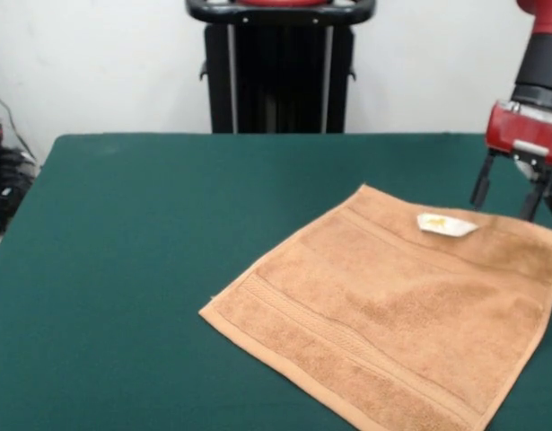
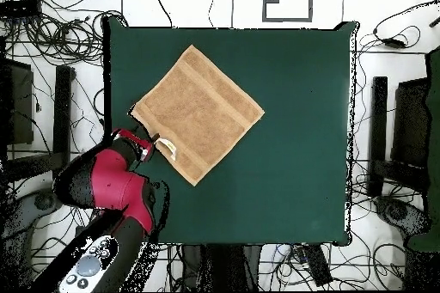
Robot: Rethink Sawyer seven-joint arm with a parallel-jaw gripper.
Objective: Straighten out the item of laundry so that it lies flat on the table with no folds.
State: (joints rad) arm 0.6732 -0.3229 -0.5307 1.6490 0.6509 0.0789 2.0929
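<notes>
The light orange-tan towel (image 1: 392, 314) lies spread out on the dark green table (image 1: 150, 251), turned like a diamond, toward the right front. Its border bands show, and its small white label (image 1: 446, 224) lies on top at the far edge. In the overhead view the towel (image 2: 198, 111) sits in the table's (image 2: 292, 135) upper left part, with the label (image 2: 167, 148) at its lower left edge. My gripper (image 1: 506, 193) hangs open and empty just beyond the towel's far right edge, close to the label. In the overhead view the gripper (image 2: 143, 145) is beside that edge.
The robot's black pedestal (image 1: 280, 67) stands at the table's far side. Cables (image 2: 60, 32) lie on the floor around the table. The towel's right corner runs out of the front view.
</notes>
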